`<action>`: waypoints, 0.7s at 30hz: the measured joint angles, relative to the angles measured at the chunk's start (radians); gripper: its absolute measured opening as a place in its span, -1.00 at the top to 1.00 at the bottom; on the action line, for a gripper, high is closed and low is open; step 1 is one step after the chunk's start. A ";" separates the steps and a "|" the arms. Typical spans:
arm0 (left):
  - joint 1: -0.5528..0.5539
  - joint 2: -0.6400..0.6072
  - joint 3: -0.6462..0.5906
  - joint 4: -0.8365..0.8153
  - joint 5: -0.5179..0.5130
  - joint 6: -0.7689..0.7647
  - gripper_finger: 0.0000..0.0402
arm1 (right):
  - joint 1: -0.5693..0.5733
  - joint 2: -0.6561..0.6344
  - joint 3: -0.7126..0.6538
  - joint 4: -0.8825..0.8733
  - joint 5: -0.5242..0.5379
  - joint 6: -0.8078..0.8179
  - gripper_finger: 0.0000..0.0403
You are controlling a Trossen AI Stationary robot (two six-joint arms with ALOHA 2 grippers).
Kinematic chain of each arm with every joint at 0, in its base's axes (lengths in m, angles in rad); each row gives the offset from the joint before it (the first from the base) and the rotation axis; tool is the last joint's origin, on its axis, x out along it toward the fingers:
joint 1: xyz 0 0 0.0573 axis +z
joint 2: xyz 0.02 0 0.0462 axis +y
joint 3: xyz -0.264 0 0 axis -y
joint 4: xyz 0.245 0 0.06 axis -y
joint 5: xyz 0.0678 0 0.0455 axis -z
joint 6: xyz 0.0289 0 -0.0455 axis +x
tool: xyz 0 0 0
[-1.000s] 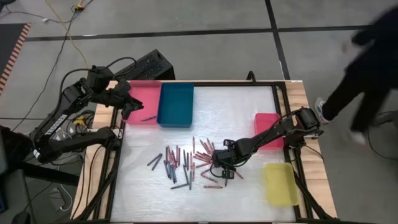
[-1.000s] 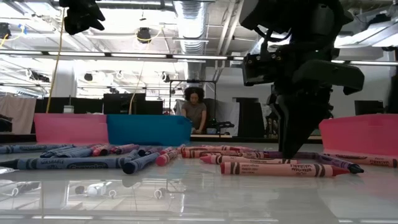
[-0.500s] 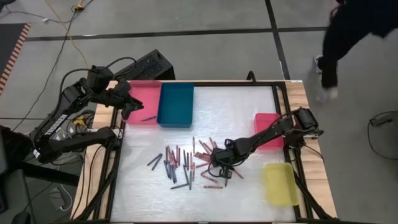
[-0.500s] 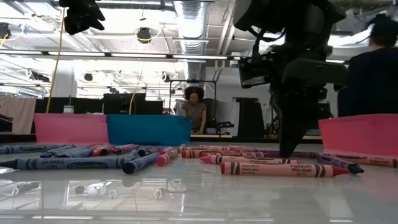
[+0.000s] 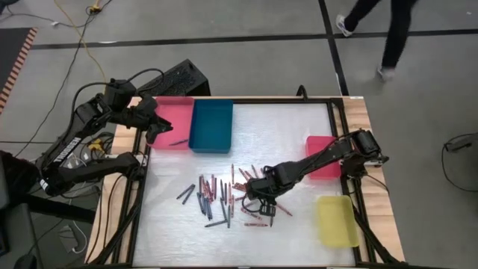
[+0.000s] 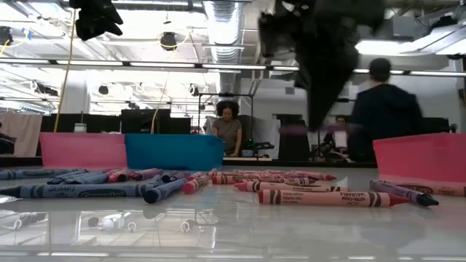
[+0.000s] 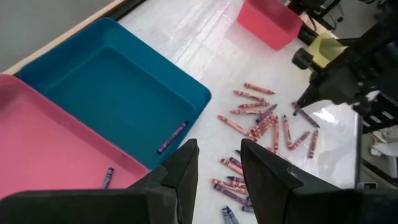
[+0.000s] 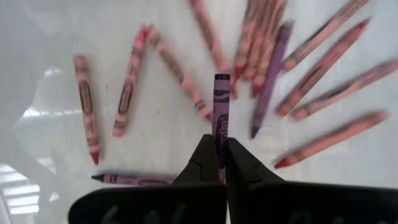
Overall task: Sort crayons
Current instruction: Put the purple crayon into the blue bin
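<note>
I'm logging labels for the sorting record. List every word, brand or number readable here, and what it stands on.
No text can be read for certain.
Red crayon, nearest in the low view: wrapper print, too blurred to read.
Blue crayon, low view: wrapper print, too blurred to read.
Purple crayon held in the right pincer: dark wrapper print, unreadable.

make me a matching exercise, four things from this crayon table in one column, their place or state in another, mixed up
Things:
1. right hand
2. left hand
3. blue tray
4. yellow tray

Place or state:
A. beside the pink tray at the table's back left
B. shut on a purple crayon
C. front right corner of the table
D. open, hovering over the pink tray

Pairs: 1-B, 2-D, 3-A, 4-C
</note>
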State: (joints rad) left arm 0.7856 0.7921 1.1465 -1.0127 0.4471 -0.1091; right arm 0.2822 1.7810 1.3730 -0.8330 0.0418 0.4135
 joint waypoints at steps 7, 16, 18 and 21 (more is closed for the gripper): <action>0.000 0.000 0.000 0.000 -0.058 0.001 0.45 | -0.132 -0.002 0.110 0.001 0.006 -0.137 0.98; 0.000 0.000 0.000 0.002 -0.142 0.000 0.45 | -0.263 0.007 0.144 0.029 -0.012 -0.349 0.98; 0.000 0.000 0.000 0.002 -0.147 -0.001 0.45 | -0.298 0.007 0.144 0.044 -0.017 -0.365 0.98; 0.000 0.000 0.000 0.007 -0.148 0.003 0.45 | -0.363 0.007 0.144 0.119 -0.015 -0.385 0.98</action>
State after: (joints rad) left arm 0.7856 0.7918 1.1465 -1.0053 0.2990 -0.1062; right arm -0.0809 1.7878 1.5169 -0.7138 0.0265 0.0288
